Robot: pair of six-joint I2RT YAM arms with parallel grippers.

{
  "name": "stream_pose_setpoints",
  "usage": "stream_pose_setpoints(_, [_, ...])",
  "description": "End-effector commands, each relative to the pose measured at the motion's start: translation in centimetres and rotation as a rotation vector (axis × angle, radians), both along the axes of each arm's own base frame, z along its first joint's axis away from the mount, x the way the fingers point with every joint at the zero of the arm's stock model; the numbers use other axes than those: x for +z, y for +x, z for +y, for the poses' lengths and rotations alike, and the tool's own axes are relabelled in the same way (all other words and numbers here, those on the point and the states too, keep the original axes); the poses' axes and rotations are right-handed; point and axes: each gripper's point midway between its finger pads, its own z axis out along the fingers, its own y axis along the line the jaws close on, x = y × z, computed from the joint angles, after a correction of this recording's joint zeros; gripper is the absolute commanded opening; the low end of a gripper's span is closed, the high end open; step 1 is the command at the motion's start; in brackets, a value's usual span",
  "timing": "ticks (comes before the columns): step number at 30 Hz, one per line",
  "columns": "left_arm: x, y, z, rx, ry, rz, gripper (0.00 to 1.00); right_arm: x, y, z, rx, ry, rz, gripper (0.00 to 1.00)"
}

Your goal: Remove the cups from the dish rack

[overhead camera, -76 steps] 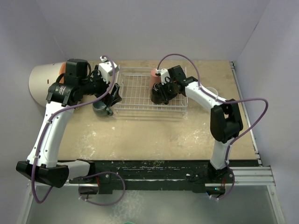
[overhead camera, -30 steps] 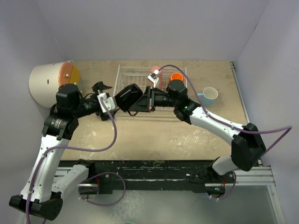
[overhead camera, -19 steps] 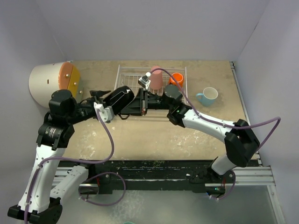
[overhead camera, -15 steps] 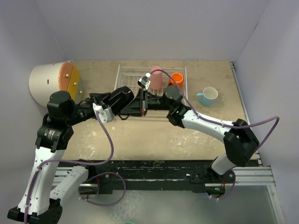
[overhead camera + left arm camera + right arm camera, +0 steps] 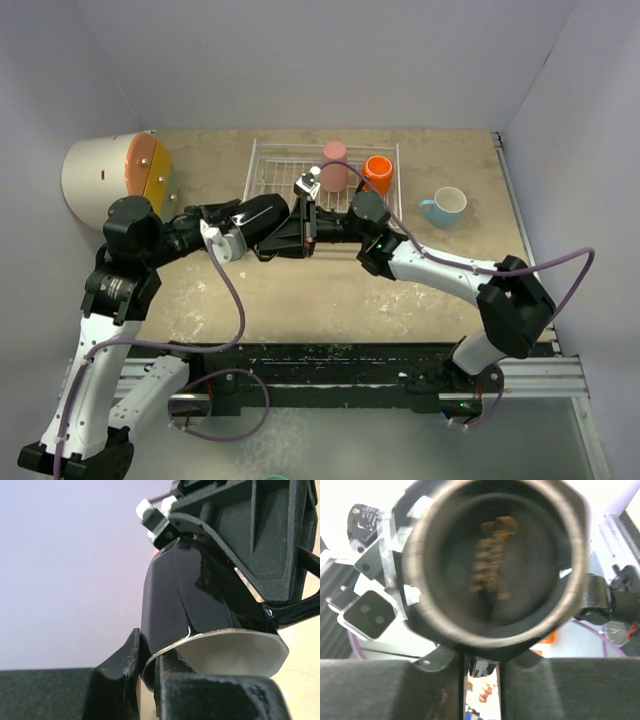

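Item: black mug [image 5: 190,595], 1 piece, held clear of the table [image 5: 330,290] between the 2 grippers.
Finish: glossy black outside with bright highlights. The inside is pale grey-white and shows at the mouth, lower right of the left wrist view.
Handle: black loop at the right edge of the left wrist view.
Other end: in the right wrist view, a round dark face inside a grey ring fills the upper centre of the frame, with a blurred brown reflection in the middle.
Position: centre of the top external view, over the lower left corner of the dish rack [image 5: 262,180] and tilted, with the mouth toward the left gripper.
Left gripper [image 5: 150,675]: jaws pressed together on the mug's wall at the mouth. The rim runs down into the gap between the 2 fingers at the bottom of the frame.
Right gripper [image 5: 481,672]: jaws drawn close, with only a narrow slit between them. The mug sits right above the tips and touches them. The part being pinched is hidden under the mug's body.
Gripper spacing: the 2 grippers meet tip to tip, with only the mug between them.
Pink tumbler [image 5: 334,166]: upside down in the rack, upper right part.
Orange mug [image 5: 378,172]: in the rack, just right of the tumbler.
Light blue mug [image 5: 445,206]: upright on the table, right of the rack and well apart from the black mug.
Cream cylinder [image 5: 95,175]: upper left of the frame, on its side.
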Motion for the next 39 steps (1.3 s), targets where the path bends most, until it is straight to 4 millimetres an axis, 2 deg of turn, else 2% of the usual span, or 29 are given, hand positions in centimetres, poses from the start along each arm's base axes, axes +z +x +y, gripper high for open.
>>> stream_pose_setpoints(1, [-2.5,0.8,0.2,0.039,0.007,0.156,0.00,5.7,-0.8,-3.1,-0.055,0.139,-0.225,0.50])
stream_pose_setpoints(2, [-3.4,0.9,0.4,0.053,0.024,0.198,0.00,5.4,0.3,-3.6,-0.095,0.098,-0.244,0.65])
stream_pose_setpoints(3, [-4.2,0.8,0.6,0.063,0.042,0.236,0.00,5.2,1.2,-4.4,-0.139,0.048,-0.275,0.71])
stream_pose_setpoints(7, [-7.5,0.4,2.1,0.128,0.129,0.363,0.00,2.9,5.9,-7.7,-0.338,-0.235,-0.381,0.85])
stream_pose_setpoints(11, [-10.7,0.3,3.9,0.193,0.237,0.462,0.00,-0.6,10.2,-12.4,-0.539,-0.642,-0.462,0.99])
stream_pose_setpoints(14, [-13.8,-0.3,5.3,0.234,0.336,0.594,0.00,-1.6,11.7,-14.8,-0.628,-0.807,-0.480,1.00])
stream_pose_setpoints(19, [-20.8,-1.7,8.9,0.322,0.584,0.878,0.00,-2.8,14.1,-18.4,-0.775,-1.016,-0.497,1.00])
stream_pose_setpoints(21, [-22.3,-1.7,10.0,0.351,0.627,0.937,0.00,-3.3,15.0,-19.3,-0.815,-1.081,-0.486,1.00])
stream_pose_setpoints(24, [-23.8,-0.2,11.6,0.413,0.666,0.956,0.00,-4.6,16.3,-20.7,-0.867,-1.173,-0.462,1.00])
stream_pose_setpoints(28, [-25.3,1.5,13.5,0.479,0.705,1.015,0.00,-6.0,17.5,-21.5,-0.880,-1.247,-0.426,1.00])
stream_pose_setpoints(33, [-27.4,2.3,14.6,0.504,0.726,1.066,0.00,-7.8,19.0,-21.5,-0.893,-1.314,-0.387,1.00])
stream_pose_setpoints(37, [-27.6,3.2,14.9,0.524,0.727,1.042,0.00,-9.4,20.4,-21.6,-0.898,-1.374,-0.361,1.00])
stream_pose_setpoints(38, [-27.3,3.2,14.8,0.522,0.720,1.042,0.10,-9.8,20.8,-21.7,-0.904,-1.392,-0.351,1.00])
stream_pose_setpoints(39, [-26.8,3.5,14.6,0.521,0.706,1.035,0.23,-10.2,21.2,-21.7,-0.913,-1.406,-0.340,0.99])
